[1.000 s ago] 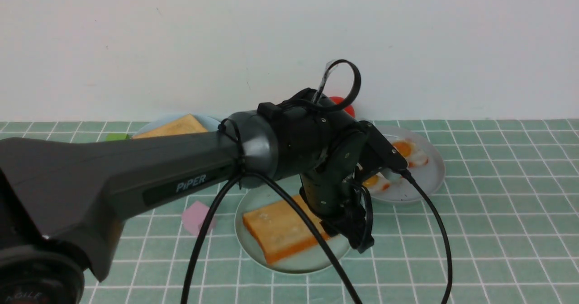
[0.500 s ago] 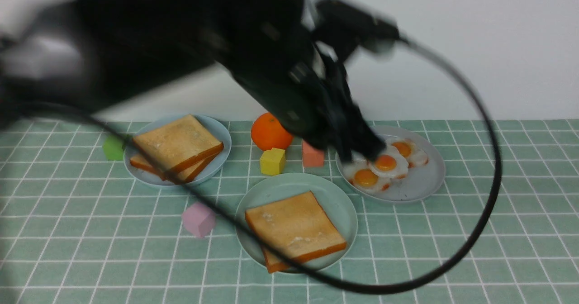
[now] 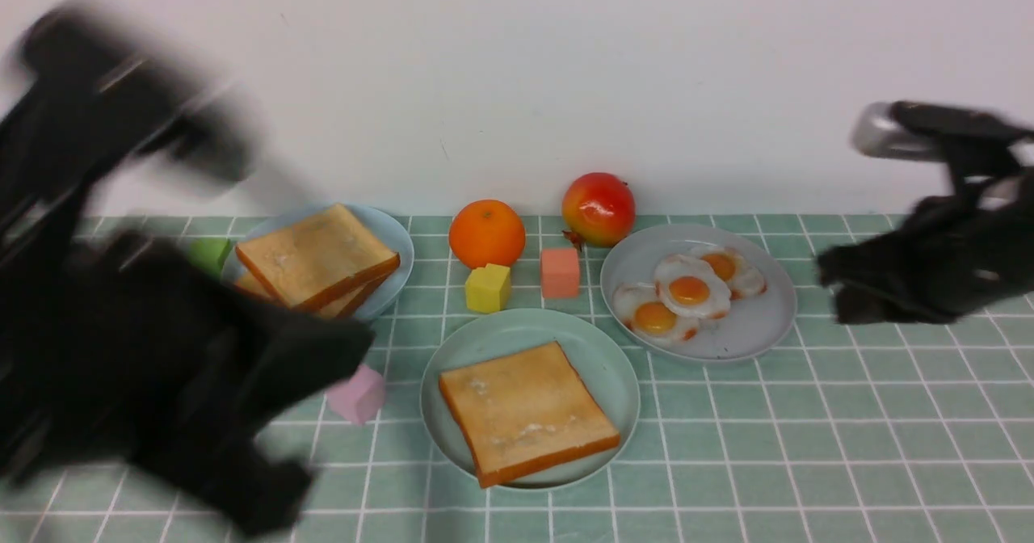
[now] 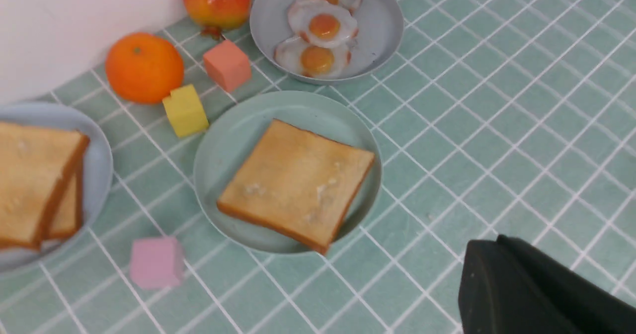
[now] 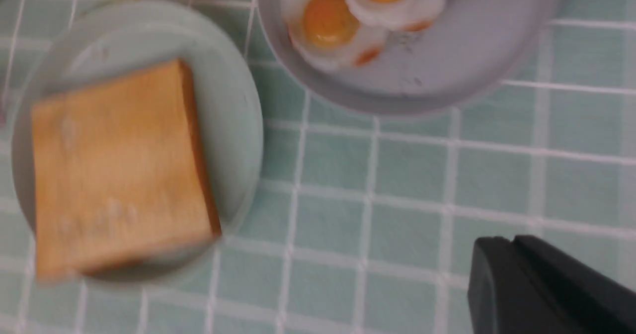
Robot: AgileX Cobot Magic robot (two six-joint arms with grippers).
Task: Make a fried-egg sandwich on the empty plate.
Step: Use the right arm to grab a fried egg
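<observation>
Once the left end effector [image 4: 502, 269] pulled away, closed, one toast slice [image 3: 527, 412] lay on the green plate [image 3: 602, 365] at six o'clock; egg [image 3: 689, 291] seemed next; the right end effector [image 5: 512, 269] was blurred, its state unclear.
</observation>
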